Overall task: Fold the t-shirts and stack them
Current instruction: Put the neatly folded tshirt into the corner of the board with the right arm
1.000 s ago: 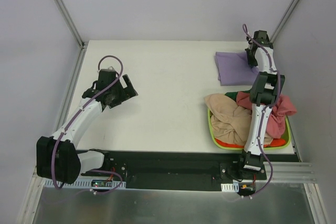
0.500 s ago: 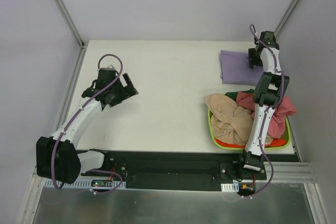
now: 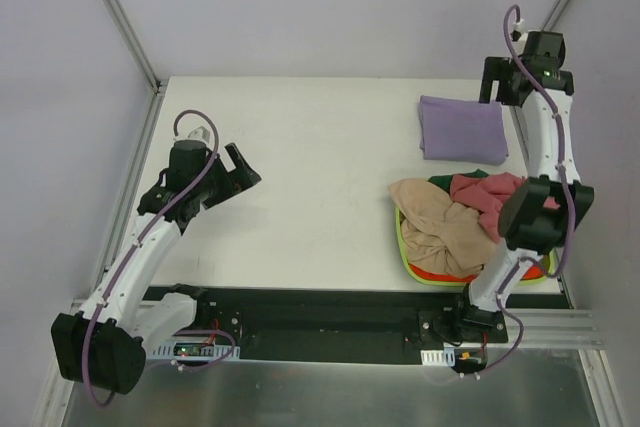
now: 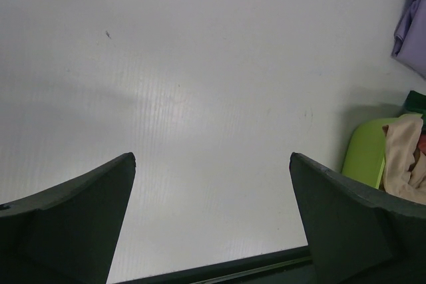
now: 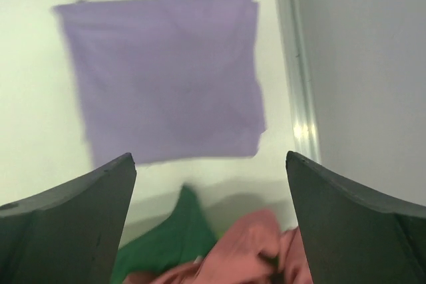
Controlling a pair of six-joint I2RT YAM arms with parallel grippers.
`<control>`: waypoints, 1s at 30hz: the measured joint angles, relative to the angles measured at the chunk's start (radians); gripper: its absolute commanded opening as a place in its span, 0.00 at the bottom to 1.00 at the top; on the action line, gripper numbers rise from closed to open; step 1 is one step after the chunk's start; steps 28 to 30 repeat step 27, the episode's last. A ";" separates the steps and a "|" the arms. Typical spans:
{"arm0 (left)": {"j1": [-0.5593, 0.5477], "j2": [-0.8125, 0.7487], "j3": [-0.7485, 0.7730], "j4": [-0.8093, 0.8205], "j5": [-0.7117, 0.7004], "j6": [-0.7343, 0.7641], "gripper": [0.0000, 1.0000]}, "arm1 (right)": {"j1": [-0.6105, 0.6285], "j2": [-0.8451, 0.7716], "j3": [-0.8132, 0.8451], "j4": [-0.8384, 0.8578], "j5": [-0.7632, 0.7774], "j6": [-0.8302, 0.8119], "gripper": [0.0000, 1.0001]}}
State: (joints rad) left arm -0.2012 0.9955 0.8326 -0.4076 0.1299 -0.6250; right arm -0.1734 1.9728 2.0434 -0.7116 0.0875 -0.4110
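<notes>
- My right hand (image 3: 497, 82) hangs spread and empty above the folded lavender-purple cloth t-shirt (image 3: 463, 128). The shirt lies flat as a square in the far right corner of the white desk (image 3: 320, 147), which I take to be the base of the stack.
- My left hand (image 3: 240, 162) is also spread and pinches nothing. It is poised over bare desk, well apart from the cloth.
- The lime-green plastic basket (image 3: 400, 239) sits just nearer than the folded shirt. It holds a crumpled tan-beige t-shirt (image 3: 435, 222), a pinkish-red t-shirt (image 3: 485, 197) and a dark green t-shirt (image 5: 176, 237), all unfolded.
- The folded shirt's right edge runs near the aluminium rail (image 5: 299, 98) at the desk's side, so room is tight there.
- The wide bare middle offers folding room.
</notes>
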 measured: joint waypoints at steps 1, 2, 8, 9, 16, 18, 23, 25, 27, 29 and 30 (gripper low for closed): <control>0.000 -0.022 -0.009 -0.002 0.000 0.000 0.99 | 0.007 -0.080 -0.076 0.019 -0.029 0.023 0.96; 0.000 -0.031 -0.012 -0.003 0.000 0.000 0.99 | 0.016 -0.161 -0.158 0.040 -0.058 0.047 0.96; 0.000 -0.089 -0.039 -0.023 0.005 0.001 0.99 | 0.173 -0.583 -0.673 0.169 -0.164 0.170 0.96; 0.000 -0.095 -0.045 -0.025 0.008 0.000 0.99 | 0.212 -0.621 -0.729 0.172 -0.172 0.179 0.96; 0.000 -0.159 -0.095 -0.047 0.022 0.000 0.99 | 0.447 -0.900 -1.209 0.381 -0.309 0.312 0.96; 0.000 -0.183 -0.113 -0.047 0.022 -0.002 0.99 | 0.449 -0.973 -1.295 0.414 -0.317 0.341 0.96; 0.000 -0.246 -0.153 -0.057 0.018 -0.012 0.99 | 0.449 -1.061 -1.345 0.477 -0.323 0.385 0.96; 0.000 -0.259 -0.155 -0.057 0.016 -0.013 0.99 | 0.449 -1.078 -1.345 0.498 -0.311 0.403 0.96; 0.000 -0.265 -0.155 -0.057 0.014 -0.013 0.99 | 0.449 -1.087 -1.345 0.507 -0.296 0.414 0.96; 0.000 -0.265 -0.155 -0.057 0.014 -0.013 0.99 | 0.449 -1.087 -1.345 0.507 -0.296 0.414 0.96; 0.000 -0.265 -0.155 -0.057 0.014 -0.013 0.99 | 0.449 -1.087 -1.345 0.507 -0.296 0.414 0.96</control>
